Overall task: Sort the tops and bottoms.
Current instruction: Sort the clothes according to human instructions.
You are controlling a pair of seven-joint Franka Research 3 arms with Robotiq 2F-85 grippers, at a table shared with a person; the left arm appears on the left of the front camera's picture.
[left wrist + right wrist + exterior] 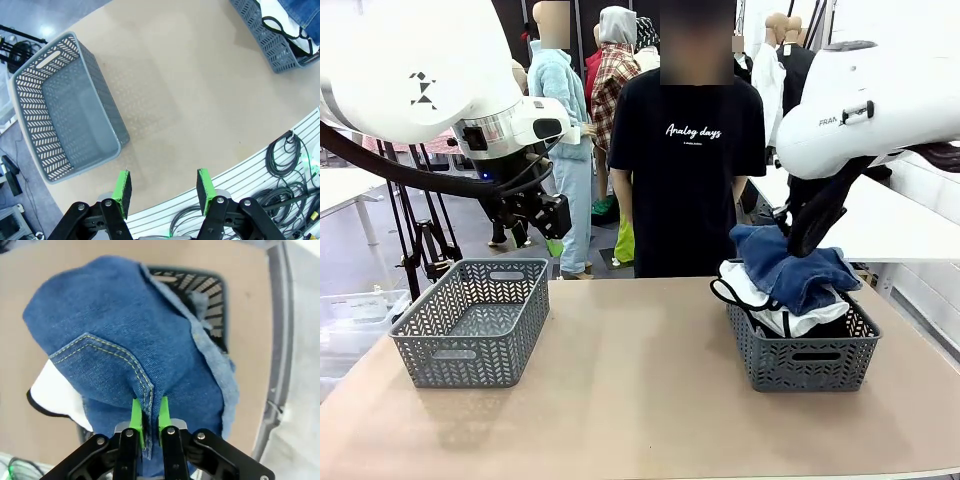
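The right pincer pinches a fold of the blue jeans above the full basket on the worktop. The jeans hang down in a bunch, long side pointing at the basket. The white top lies under them and might snag and get dragged out. The left pincer is spread, gripping nothing, above the bare worktop just to the right of the empty basket.

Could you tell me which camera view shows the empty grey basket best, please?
The left wrist view: it looks down into the empty grey plastic lattice basket, showing its bare floor and all four walls. The front view shows the basket from the side, mostly its outer walls. The right wrist view gives nothing of it that I can make out.
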